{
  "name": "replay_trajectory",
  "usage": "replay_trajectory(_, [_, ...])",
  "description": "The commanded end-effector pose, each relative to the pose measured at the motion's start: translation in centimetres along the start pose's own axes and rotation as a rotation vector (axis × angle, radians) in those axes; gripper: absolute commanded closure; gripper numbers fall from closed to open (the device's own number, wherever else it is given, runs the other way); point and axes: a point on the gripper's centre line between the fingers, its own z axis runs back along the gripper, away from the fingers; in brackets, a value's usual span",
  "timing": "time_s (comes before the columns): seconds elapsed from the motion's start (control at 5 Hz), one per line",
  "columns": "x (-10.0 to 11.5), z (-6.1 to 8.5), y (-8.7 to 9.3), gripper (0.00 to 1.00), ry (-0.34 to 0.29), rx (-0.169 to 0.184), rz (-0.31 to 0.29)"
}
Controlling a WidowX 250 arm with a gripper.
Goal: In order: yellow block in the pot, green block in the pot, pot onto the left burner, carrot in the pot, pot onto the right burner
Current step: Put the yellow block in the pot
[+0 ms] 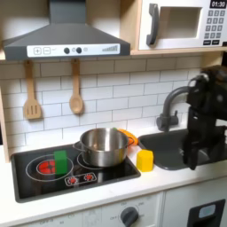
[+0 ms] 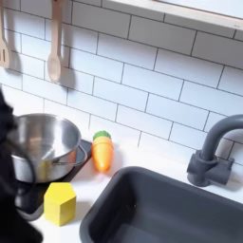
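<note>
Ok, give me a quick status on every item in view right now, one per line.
pot: upright on the right-hand burner in the first exterior view, nothing visible inside.
yellow block: on the counter beside the cooktop, outside the pot.
green block: standing on the left burner.
carrot: lying on the counter behind the pot.
gripper: in front of the sink, holding nothing; jaws unclear.

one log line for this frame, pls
stage: pre-grasp | arm: in front of sink, gripper state unclear | yellow block: on counter | green block: on left burner | pot: empty | carrot: behind pot
</note>
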Motion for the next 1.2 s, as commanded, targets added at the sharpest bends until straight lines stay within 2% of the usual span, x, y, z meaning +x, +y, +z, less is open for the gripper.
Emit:
replay_trajectory(0.0, [5.3, -1.4, 0.8, 0.0, 0.021, -0.01, -0.007])
replay_trajectory(0.2, [7.8, -2.7, 0.5, 0.0, 0.021, 0.025, -0.033])
replay_trajectory(0.4, [9.2, -3.6, 0.9, 0.0, 0.037, 0.039, -0.018])
replay_trajectory(0.6, [10.5, -5.1, 0.4, 0.0, 0.046, 0.063, -0.032])
replay_trajectory(0.8, [11.0, -6.3, 0.3, 0.0, 0.061, 0.095, -0.019])
replay_trajectory(1.0, [11.4, -7.0, 1.1, 0.0, 0.064, 0.125, -0.011])
